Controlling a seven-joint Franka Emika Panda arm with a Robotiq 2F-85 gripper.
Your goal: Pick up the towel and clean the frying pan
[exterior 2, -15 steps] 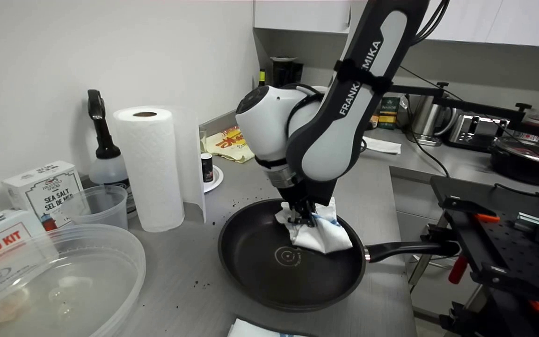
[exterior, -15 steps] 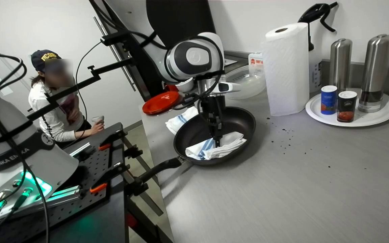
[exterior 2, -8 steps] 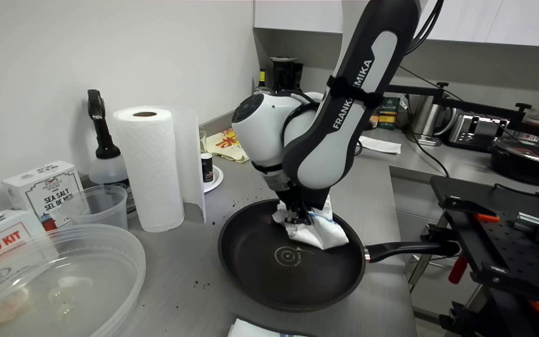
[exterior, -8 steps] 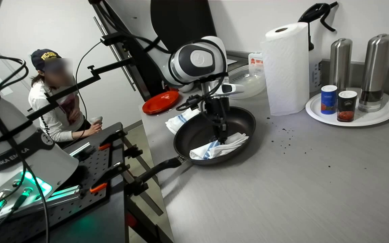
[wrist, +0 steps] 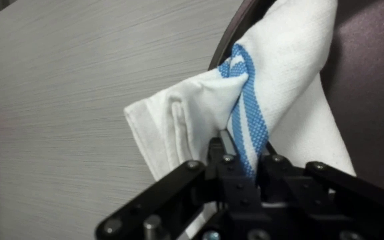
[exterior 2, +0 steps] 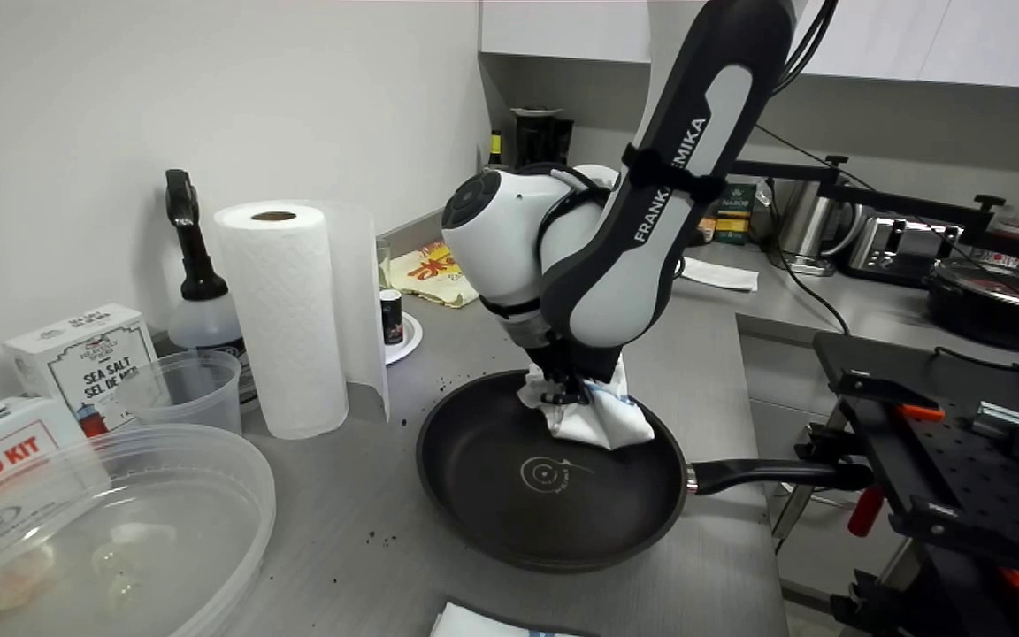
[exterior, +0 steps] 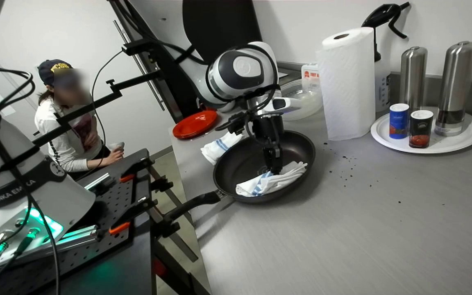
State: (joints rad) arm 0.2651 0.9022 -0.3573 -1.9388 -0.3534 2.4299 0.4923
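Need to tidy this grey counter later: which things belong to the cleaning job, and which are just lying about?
Part of the job:
white cloth towel with blue stripes
round black frying pan
black two-fingered gripper, shut on that towel

Lying about:
other blue-striped white cloth towel, likely spare
tall white paper-towel roll
round clear plastic bowl
white cardboard sea-salt box

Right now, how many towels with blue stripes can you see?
2. One blue-striped towel is pinched in the gripper, partly inside the frying pan; the other striped towel lies beside the frying pan. More could be hidden from view.
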